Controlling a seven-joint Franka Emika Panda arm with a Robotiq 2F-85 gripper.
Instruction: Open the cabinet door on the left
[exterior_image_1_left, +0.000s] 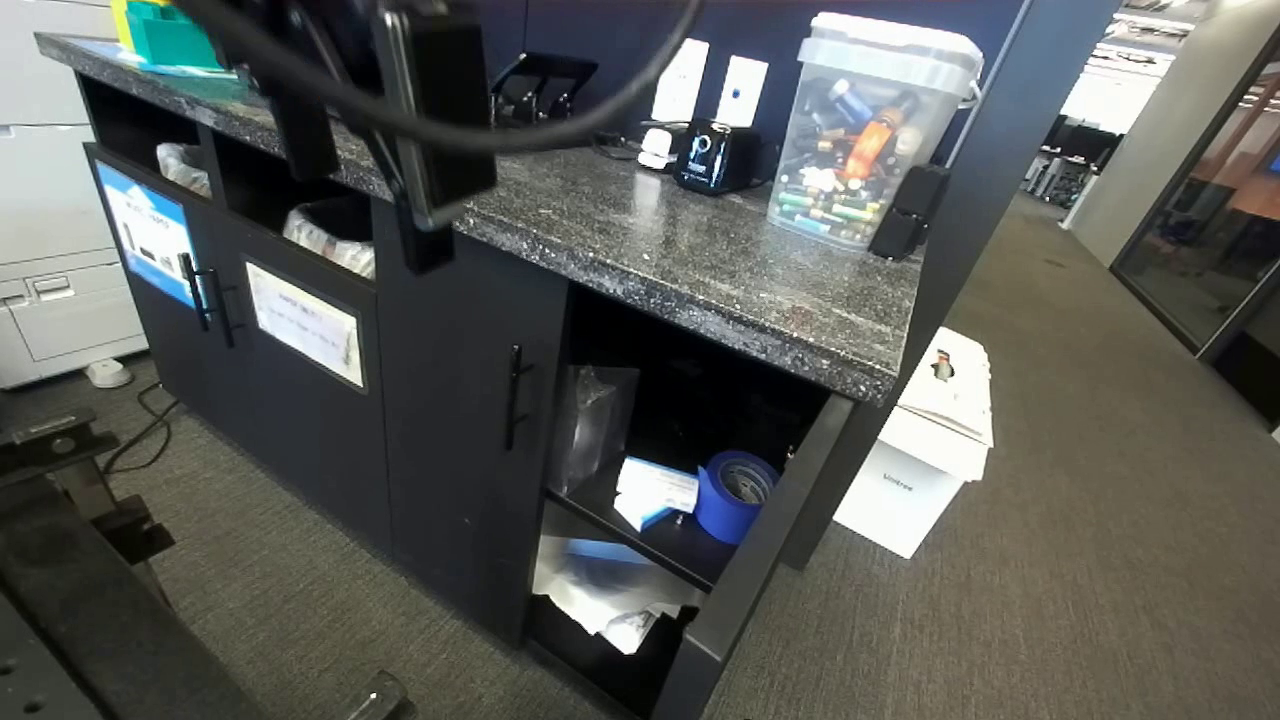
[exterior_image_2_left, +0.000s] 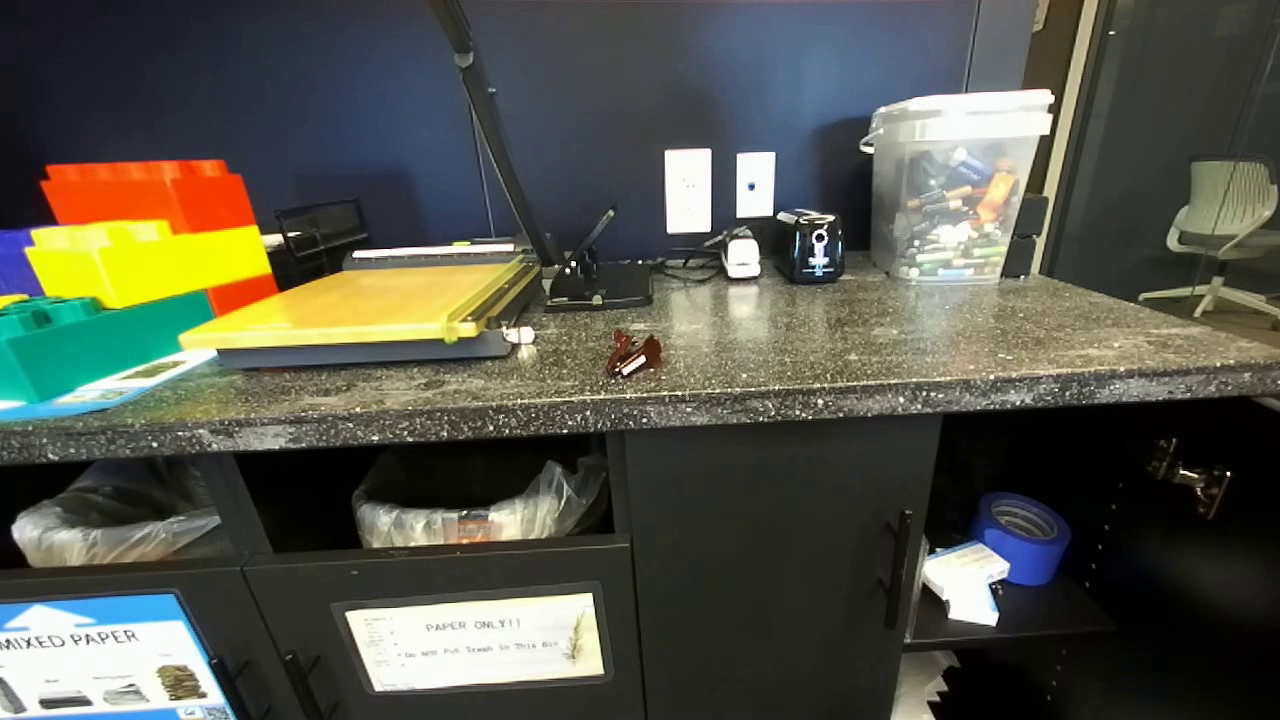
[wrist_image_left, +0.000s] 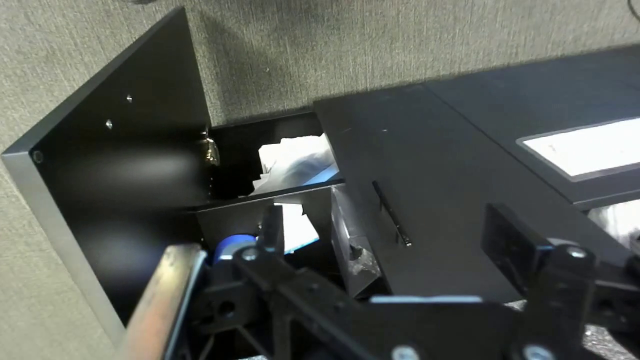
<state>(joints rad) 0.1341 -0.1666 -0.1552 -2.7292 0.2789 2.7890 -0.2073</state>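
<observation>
Leftmost in an exterior view, a blue-and-white paper sign (exterior_image_2_left: 110, 650), then, beside it, a cream framed paper label (exterior_image_2_left: 475, 642), worded for paper and so probably posted to steer waste into the clear plastic bin liners (exterior_image_2_left: 545, 505) above. Next, in an exterior view, the jaws, seen across the front edge of the speckled dark worktop (exterior_image_1_left: 720, 260), at a depth hard to tell; spread wide in the wrist view, holding nothing, presumably so as to straddle something thin. Then the tall flat matte-black cabinet door (exterior_image_1_left: 455, 430), left of the pair, closed, below the worktop. Near its right edge, the slim vertical black bar handle (exterior_image_1_left: 515, 398), apart from the jaws, likely mounted there to give leverage at the free side. Probable next step: bring the jaws down to the handle, clasp it, and pull outward, with a swing to the left. Farther right, a small white-and-blue carton (exterior_image_1_left: 655, 487) just beside a round blue tape roll (exterior_image_1_left: 724, 512), apparently shelved for storage. Then the twin matte-black door panel (exterior_image_1_left: 767, 540), standing open, probably clear of the planned swing. Above, on the worktop, a clear plastic tub of battery-like cylinders (exterior_image_1_left: 890, 60), set back, perhaps against knocks
</observation>
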